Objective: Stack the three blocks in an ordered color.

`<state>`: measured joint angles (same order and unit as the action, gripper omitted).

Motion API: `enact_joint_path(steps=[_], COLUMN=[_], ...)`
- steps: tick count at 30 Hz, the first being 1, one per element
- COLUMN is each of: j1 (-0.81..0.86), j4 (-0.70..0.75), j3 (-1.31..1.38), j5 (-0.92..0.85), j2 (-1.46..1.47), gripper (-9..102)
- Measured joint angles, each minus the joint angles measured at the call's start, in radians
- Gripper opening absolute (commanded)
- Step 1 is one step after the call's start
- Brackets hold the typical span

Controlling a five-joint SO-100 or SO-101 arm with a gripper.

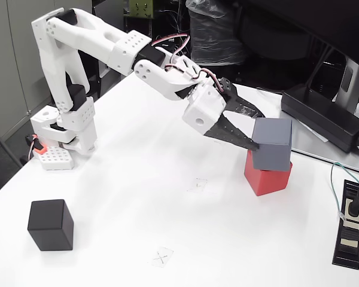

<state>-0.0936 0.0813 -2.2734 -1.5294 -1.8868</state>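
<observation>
The step in hand looks like the second tier of the stack: in the fixed view the jaws of the gripper [258,133] are letting go of the grey block [273,144] at its left side, one black finger along the lower left edge and the other reaching to the top left corner, while the block sits on the red block [267,174] at the right of the white desk [137,197]. The grey cube is turned a little against the red one, so the pair is not squared up. Whether its full weight already rests on the red cube cannot be told. The next move, as I judge it, calls for spreading the jaws wider without dragging the grey cube, then backing away and crossing the desk to the black block [51,225], which stands alone near the lower left, well apart from the stack. All three are plain matte cubes of like size with crisp edges; the faces look smooth and hard to the grip.
</observation>
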Motion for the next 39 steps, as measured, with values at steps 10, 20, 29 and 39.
enact_joint_path(steps=[10,20,29,39], j1=[0.000,0.000,0.057,0.333], j4=[-0.002,-0.003,-0.002,0.005], j3=[0.002,0.002,-0.117,-0.351], j5=[0.000,0.000,0.000,0.000], j2=[0.000,-0.018,-0.288,-0.560], gripper=[34,34,34,34])
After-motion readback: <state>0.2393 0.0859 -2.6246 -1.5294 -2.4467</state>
